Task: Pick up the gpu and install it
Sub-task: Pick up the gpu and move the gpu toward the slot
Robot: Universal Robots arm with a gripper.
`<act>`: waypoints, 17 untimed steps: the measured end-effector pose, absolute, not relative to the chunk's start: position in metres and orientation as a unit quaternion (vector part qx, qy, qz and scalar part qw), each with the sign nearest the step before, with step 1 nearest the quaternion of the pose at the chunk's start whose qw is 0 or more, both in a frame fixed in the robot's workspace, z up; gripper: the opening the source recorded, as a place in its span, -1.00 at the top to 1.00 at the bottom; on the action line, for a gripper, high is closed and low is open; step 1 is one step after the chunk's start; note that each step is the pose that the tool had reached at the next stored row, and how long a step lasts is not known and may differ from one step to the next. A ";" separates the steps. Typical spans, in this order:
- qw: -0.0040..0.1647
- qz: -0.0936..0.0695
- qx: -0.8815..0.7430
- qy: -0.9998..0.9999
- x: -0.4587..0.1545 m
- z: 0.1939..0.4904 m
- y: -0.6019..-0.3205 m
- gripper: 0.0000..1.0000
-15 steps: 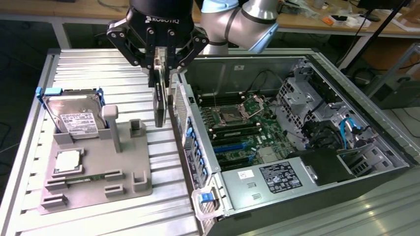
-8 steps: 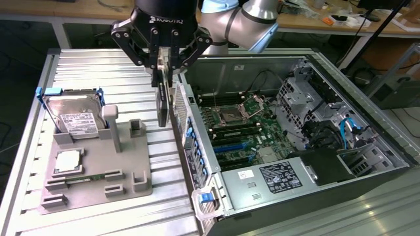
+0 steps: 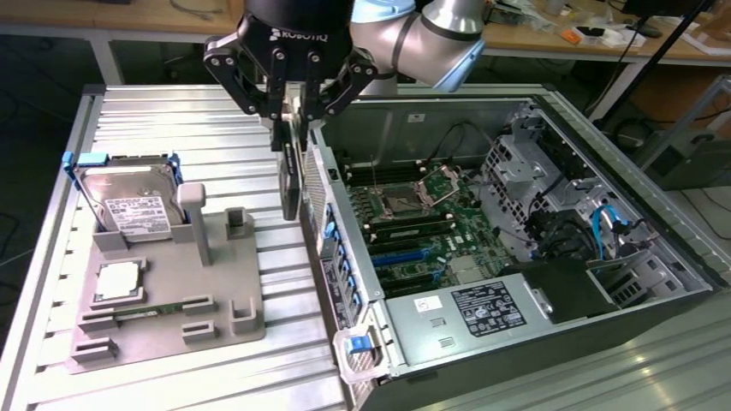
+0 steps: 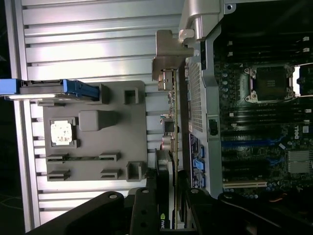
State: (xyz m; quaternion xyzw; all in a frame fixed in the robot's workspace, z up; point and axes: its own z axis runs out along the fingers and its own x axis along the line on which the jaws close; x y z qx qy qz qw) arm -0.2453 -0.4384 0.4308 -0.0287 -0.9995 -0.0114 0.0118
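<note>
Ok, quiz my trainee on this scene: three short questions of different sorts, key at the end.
1. True or false: the gpu is seated on the motherboard.
2. The gripper is: A) open and empty B) shut on the gpu C) resting on the motherboard.
3. Fill in: the gpu hangs edge-down just ____ the computer case.
Key: 1 false; 2 B; 3 outside.

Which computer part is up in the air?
The gpu, the thin card gripped by the gripper beside the open case. The hard drive and square chip sit in the grey holder.
</note>
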 end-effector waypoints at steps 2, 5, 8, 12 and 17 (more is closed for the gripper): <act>0.012 -0.011 -0.029 -0.999 -0.244 0.431 -0.438 0.47; 0.012 -0.011 -0.029 -0.999 -0.241 0.431 -0.438 0.47; 0.012 -0.011 -0.029 -0.999 -0.239 0.431 -0.438 0.47; 0.012 -0.011 -0.029 -0.999 -0.236 0.431 -0.438 0.47; 0.012 -0.011 -0.029 -0.999 -0.232 0.431 -0.438 0.47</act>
